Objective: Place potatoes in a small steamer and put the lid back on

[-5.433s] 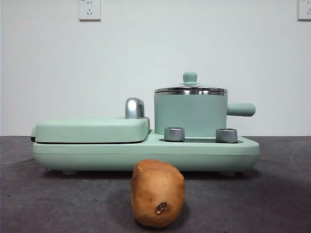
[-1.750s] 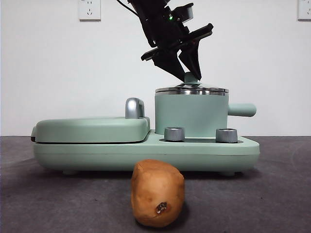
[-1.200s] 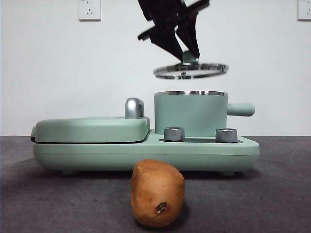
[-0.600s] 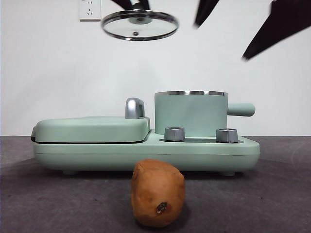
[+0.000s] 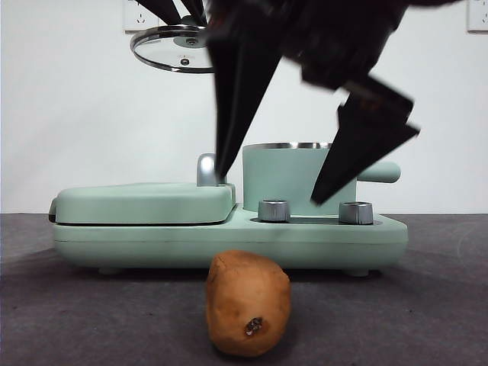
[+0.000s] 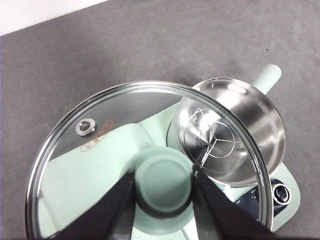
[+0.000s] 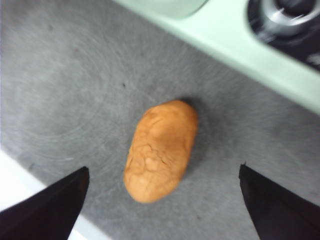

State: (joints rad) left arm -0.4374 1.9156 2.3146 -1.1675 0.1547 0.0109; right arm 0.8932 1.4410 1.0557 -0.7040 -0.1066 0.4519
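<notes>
The orange-brown potato point(image 5: 248, 303) lies on the dark table in front of the appliance; it also shows in the right wrist view point(image 7: 160, 148). My right gripper point(image 5: 267, 191) is open, big and dark, hanging above the potato with its jaws wide apart point(image 7: 160, 200). My left gripper point(image 6: 162, 185) is shut on the knob point(image 6: 163, 182) of the glass lid point(image 5: 171, 49) and holds it high at the upper left, off the pot. The mint green steamer pot point(image 5: 293, 179) stands uncovered on the appliance; its shiny steel inside point(image 6: 235, 132) looks empty.
The flat mint griddle cover point(image 5: 145, 202) with a chrome handle point(image 5: 211, 169) sits left of the pot. Two steel dials point(image 5: 274, 210) stand on the appliance base point(image 5: 229, 240). Wall sockets point(image 5: 140, 15) are behind.
The left gripper lifted the lid off the pot and carried it up and to the left. The right gripper has come down into view over the potato.
</notes>
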